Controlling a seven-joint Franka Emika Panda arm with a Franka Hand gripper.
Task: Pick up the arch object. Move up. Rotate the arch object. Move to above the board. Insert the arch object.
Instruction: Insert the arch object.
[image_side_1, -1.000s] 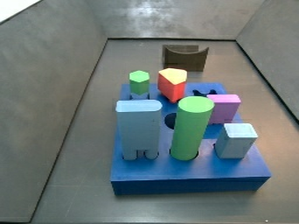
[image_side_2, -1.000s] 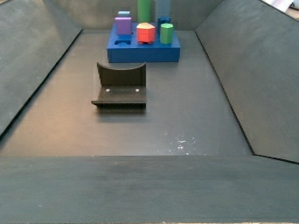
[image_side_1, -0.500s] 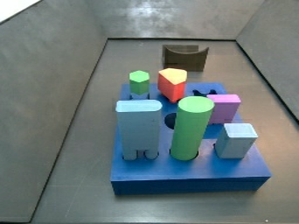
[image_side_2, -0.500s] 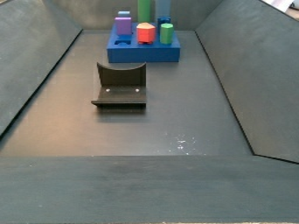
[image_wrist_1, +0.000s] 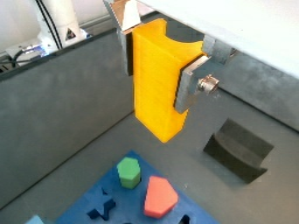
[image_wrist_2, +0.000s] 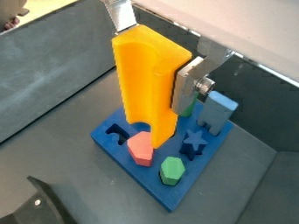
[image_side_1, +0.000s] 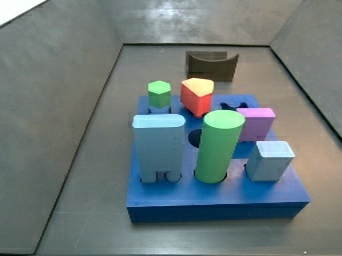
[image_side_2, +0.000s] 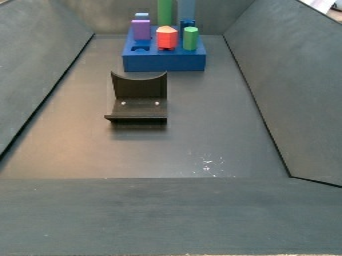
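Both wrist views show the arch object (image_wrist_1: 158, 83) (image_wrist_2: 142, 87), a tall yellow block with orange sides, hanging well above the floor. My gripper (image_wrist_1: 159, 66) (image_wrist_2: 156, 52) is shut on its upper part, one silver finger (image_wrist_1: 191, 83) (image_wrist_2: 190, 86) pressed against each side. The blue board (image_wrist_2: 176, 188) (image_wrist_1: 84, 213) lies below the block in the wrist views. It also shows in both side views (image_side_1: 214, 208) (image_side_2: 167, 64). Neither the gripper nor the arch object appears in the side views.
The board bears a green hexagon (image_side_1: 159, 93), a red block (image_side_1: 198, 94), a purple block (image_side_1: 257, 122), a green cylinder (image_side_1: 219, 145) and a tall light-blue block (image_side_1: 158, 146). The dark fixture (image_side_2: 138, 98) (image_side_1: 211, 65) stands on the floor. Grey walls enclose the space.
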